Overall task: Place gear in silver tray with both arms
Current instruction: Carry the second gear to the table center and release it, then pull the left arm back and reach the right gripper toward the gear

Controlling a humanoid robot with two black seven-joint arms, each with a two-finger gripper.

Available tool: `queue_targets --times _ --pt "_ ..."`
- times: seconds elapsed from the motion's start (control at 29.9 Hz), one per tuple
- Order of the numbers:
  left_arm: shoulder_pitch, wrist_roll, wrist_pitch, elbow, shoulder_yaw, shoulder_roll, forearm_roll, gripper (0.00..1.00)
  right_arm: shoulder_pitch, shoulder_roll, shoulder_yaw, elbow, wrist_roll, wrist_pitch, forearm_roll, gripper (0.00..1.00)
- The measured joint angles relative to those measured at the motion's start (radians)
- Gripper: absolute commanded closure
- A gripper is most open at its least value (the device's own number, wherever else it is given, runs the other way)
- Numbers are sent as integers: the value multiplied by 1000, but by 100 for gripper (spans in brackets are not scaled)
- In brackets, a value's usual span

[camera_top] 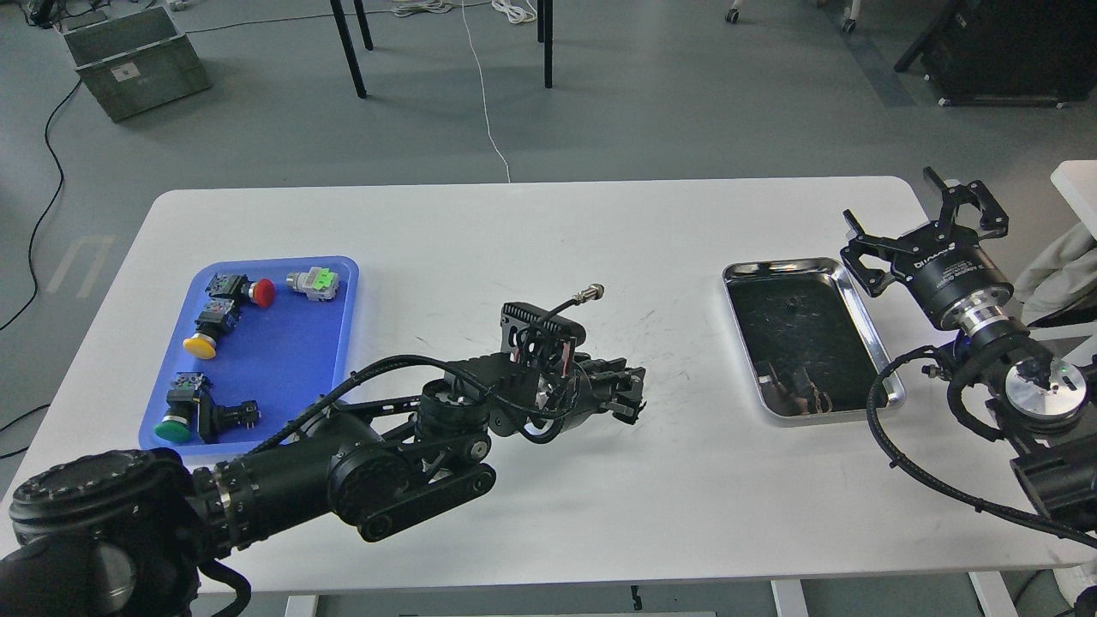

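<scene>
The silver tray (pixel 864 319) lies on the right side of the white table. A tiny dark piece that looks like the gear (pixel 793 302) lies in the tray's far half. My left gripper (pixel 635 396) hangs low over the table's middle and points right, well left of the tray. Its dark fingers cannot be told apart, and I see nothing in them. My right gripper (pixel 891 199) is open and empty, just beyond the tray's far right corner.
A blue tray (pixel 274 364) with several push-button switches sits at the left, behind my left arm. A cable with a metal plug (pixel 591 294) sticks up from my left wrist. White fabric (pixel 1058 266) lies past the table's right edge.
</scene>
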Motion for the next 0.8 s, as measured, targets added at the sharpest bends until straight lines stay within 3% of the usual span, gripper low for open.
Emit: queue_targets --times 0.1,0.13,0.4,0.8 --pt "0 -8 24 -14 -1 0 -13 8 0 0 -1 1 0 0 0 6" --pt "0 -10 35 -19 -1 0 -27 5 0 0 -1 1 0 0 0 6" --pt "-15 -11 142 -33 -31 0 -227 2 0 0 -2 3 0 0 0 6" --pt "-28 -3 220 -19 -449 0 -391 2 16 -3 -2 37 0 0 0 5"
